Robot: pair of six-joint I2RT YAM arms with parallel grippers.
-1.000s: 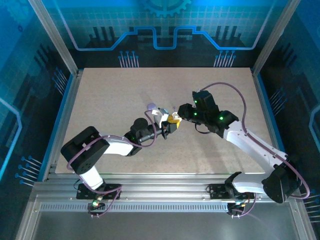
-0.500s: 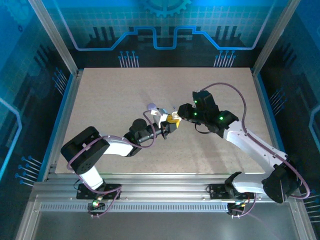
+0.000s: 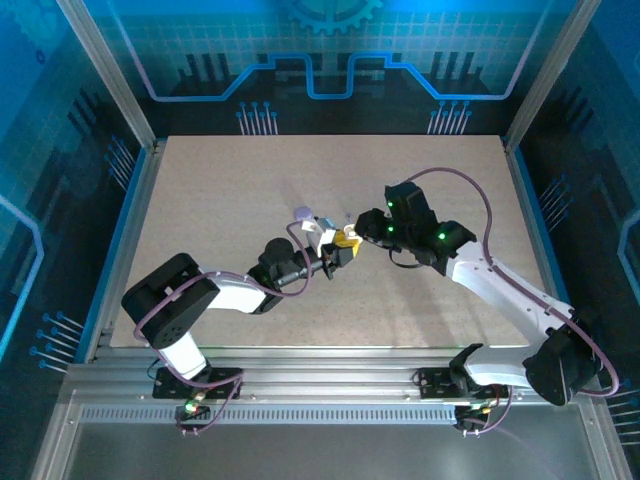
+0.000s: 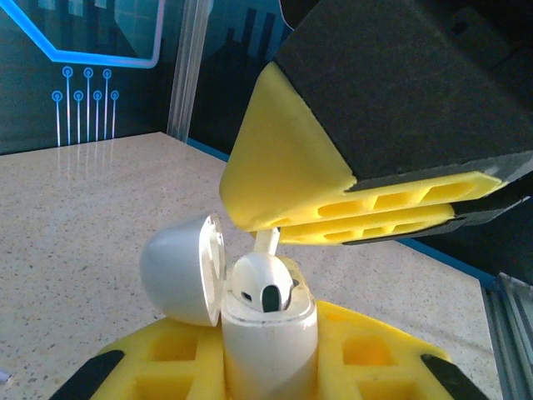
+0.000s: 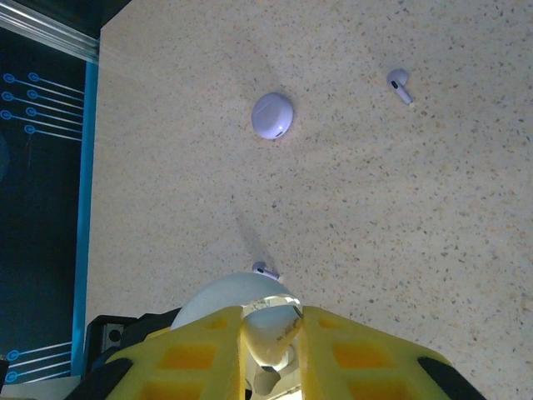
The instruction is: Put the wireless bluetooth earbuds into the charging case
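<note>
Two grippers met above the middle of the speckled table [image 3: 220,200], their yellow fingertips almost touching. The left gripper [image 3: 340,246] was clamped on the charging case [image 4: 268,337], holding the white case upright between its two yellow pads with the hinged lid [image 4: 179,271] swung open to one side. One earbud [image 4: 262,287] sat in the open mouth of the case, its rounded head showing at the rim and its thin stem pointing up toward the other arm's fingers. The right gripper [image 5: 271,342] was part open over that earbud; in the right wrist view the white piece was between its two yellow fingers, with the domed lid just behind it. A second earbud [image 5: 400,85] lay loose on the bare tabletop, well apart from the case. A round lavender object [image 5: 272,115] rested on the table to the left of that loose earbud, near the case but not touching it; what it was could not be told from these views
</note>
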